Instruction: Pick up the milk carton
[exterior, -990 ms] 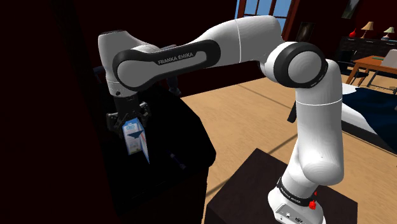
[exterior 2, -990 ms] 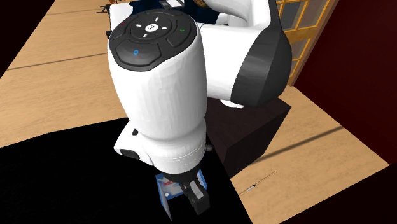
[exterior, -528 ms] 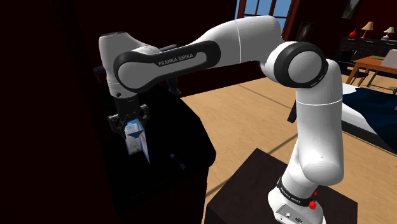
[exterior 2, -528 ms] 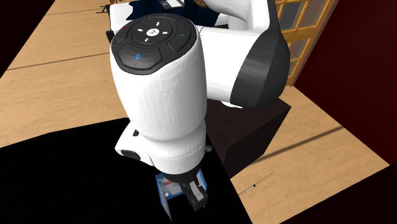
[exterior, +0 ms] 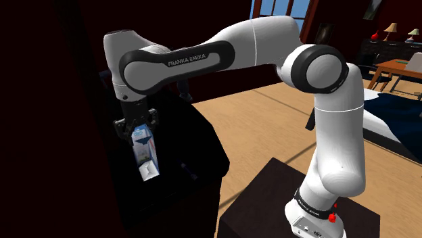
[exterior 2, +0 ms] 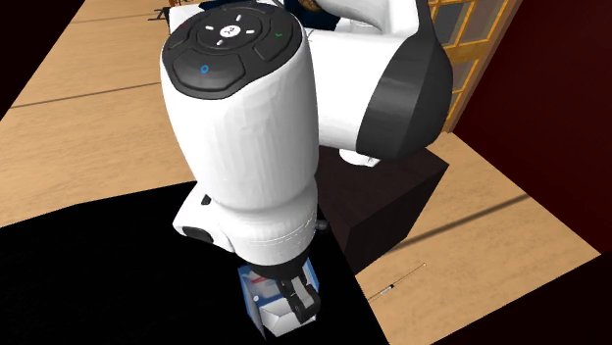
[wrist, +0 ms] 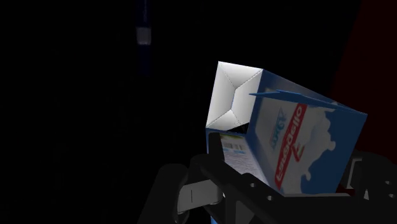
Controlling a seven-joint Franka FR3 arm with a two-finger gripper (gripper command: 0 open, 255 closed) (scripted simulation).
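One blue-and-white milk carton (exterior: 145, 154) hangs tilted, clasped at its top by the end effector (exterior: 137, 126). It is over the black desk (exterior: 203, 159), near the desk's edge. Open wooden floor (exterior: 270, 115) lies beyond.

I run a white arm (exterior: 335, 142) with dark joints, a black gripper (exterior: 138, 127), "FRANKA EMIKA" lettering (exterior: 186, 62), and a red mark (exterior: 332, 217) just above the stand (exterior: 264, 196).

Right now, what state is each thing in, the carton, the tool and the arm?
milk carton, clasped at its top, tilted, white base exposed
tool, shut on the milk carton
arm, stretched out over the dark furniture
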